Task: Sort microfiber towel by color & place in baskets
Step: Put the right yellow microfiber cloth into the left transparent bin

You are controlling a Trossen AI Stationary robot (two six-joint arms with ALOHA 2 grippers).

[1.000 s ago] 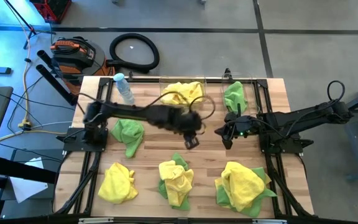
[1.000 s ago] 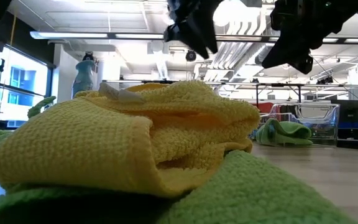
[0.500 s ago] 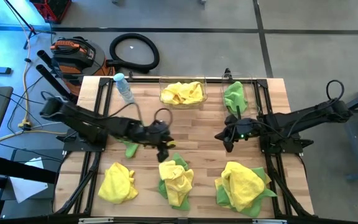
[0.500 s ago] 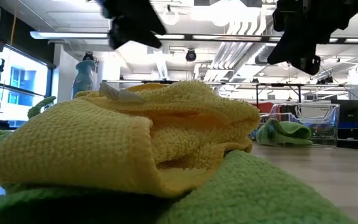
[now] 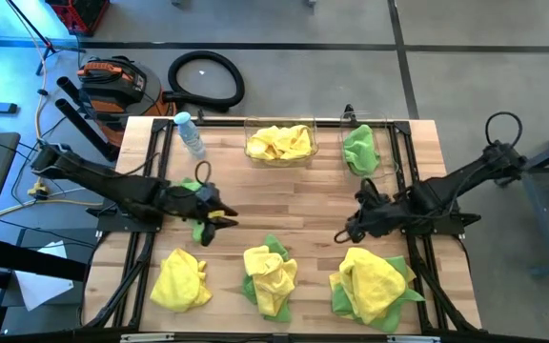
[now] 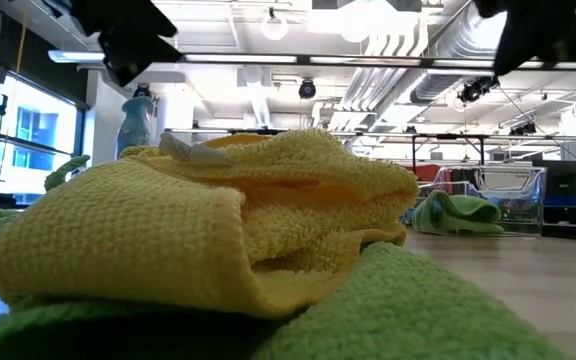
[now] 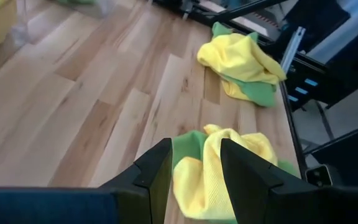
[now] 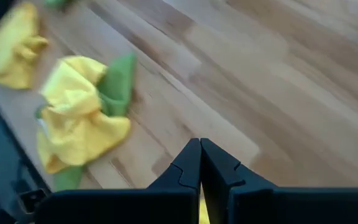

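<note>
Two clear baskets stand at the far edge: the wider basket (image 5: 279, 143) holds yellow towels, the narrower basket (image 5: 360, 148) a green one. A loose green towel (image 5: 192, 203) lies at the left, partly under my left arm. Along the near edge lie a yellow towel (image 5: 179, 279), a middle yellow-and-green pile (image 5: 270, 276) (image 7: 219, 171) and a right yellow-and-green pile (image 5: 370, 281). My left gripper (image 5: 215, 222) (image 7: 196, 167) hovers open and empty beside the loose green towel. My right gripper (image 5: 348, 232) (image 8: 201, 163) is shut and empty, just above and beyond the right pile.
A clear water bottle (image 5: 191, 133) with a blue cap stands at the far left corner. Bare wood (image 5: 294, 205) stretches across the middle between the baskets and the piles. Black frame rails (image 5: 417, 272) run along the table's sides. In the low view a yellow towel (image 6: 198, 230) fills the foreground.
My left gripper has swept from the middle of the table toward its left edge and slightly nearer, ending beside the loose green towel. My right gripper has moved toward the near edge, closer to the right pile. No towel has moved.
</note>
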